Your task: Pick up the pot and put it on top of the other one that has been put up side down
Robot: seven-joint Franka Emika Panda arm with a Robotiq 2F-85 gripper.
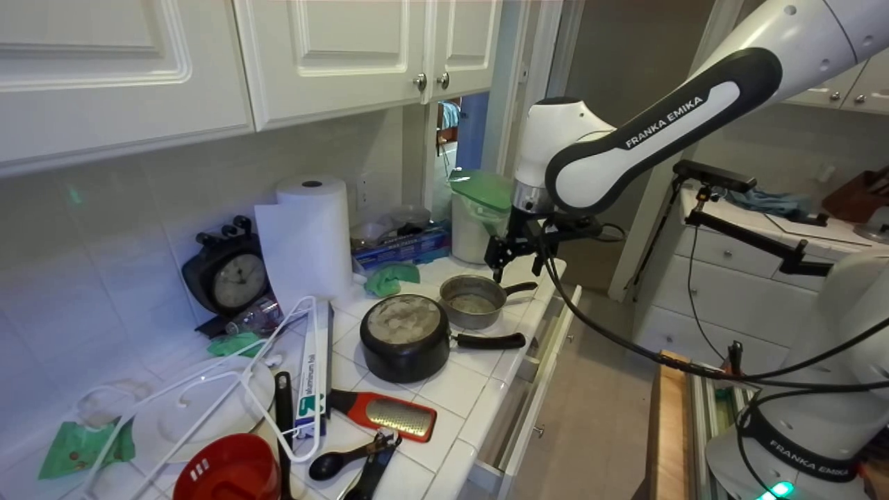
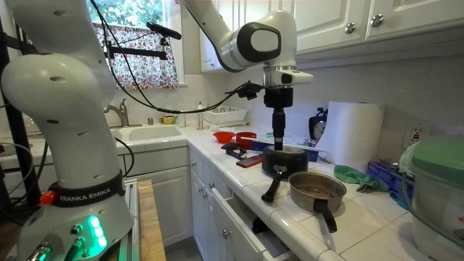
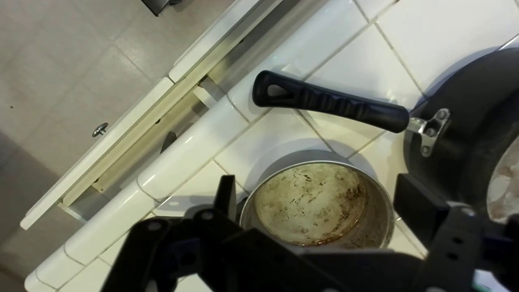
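The pot [image 1: 472,305], a small shallow silver-grey saucepan with a black handle, stands upright on the tiled counter in both exterior views [image 2: 315,192]. The other one [image 1: 403,344], a larger dark pot, sits upside down beside it with its flat base up [image 2: 284,163]. My gripper [image 1: 517,269] is open and empty, pointing down above the counter near the pans. It also shows edge-on in an exterior view [image 2: 278,145]. In the wrist view [image 3: 323,194] the pot [image 3: 308,211] appears between the spread fingers, its handle mostly hidden; the dark pot [image 3: 454,93] is at the right.
A grater [image 1: 399,417], a foil box [image 1: 314,361], a white hanger [image 1: 243,375] and a red bowl [image 1: 233,472] lie along the counter. Paper towels [image 1: 319,236] and a green-lidded bin [image 1: 479,215] stand behind. An open drawer [image 2: 235,232] juts out below the edge.
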